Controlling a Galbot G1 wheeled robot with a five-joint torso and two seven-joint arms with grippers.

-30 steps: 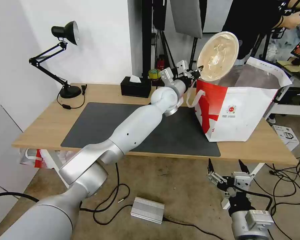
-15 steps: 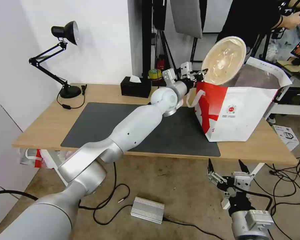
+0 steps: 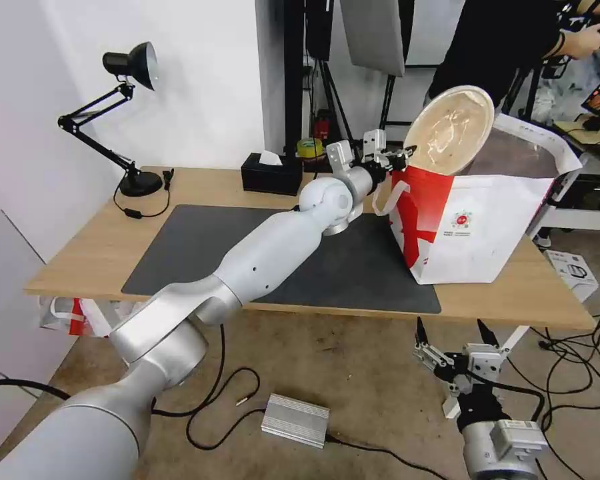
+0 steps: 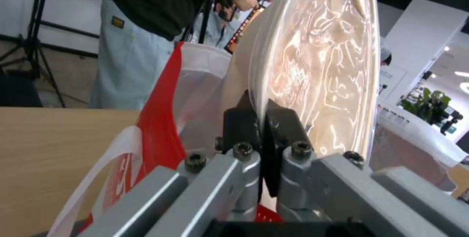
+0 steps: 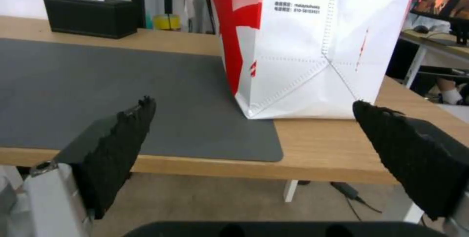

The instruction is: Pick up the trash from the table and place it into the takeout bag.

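Left end effector clamps pulp bowl rim, bowl tilted edgewise over bag mouth to fit opening. Right end effector parked in front of table, fingers wide.

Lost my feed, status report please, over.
Left gripper shut on beige pulp bowl, tilted over takeout bag mouth. Right gripper open, parked in front of table edge. Nothing blocking.

The pulp bowl is beige with a glossy cream inside. The takeout bag is white with red panels and a small round red logo. A dark grey mat covers the light-wood table.
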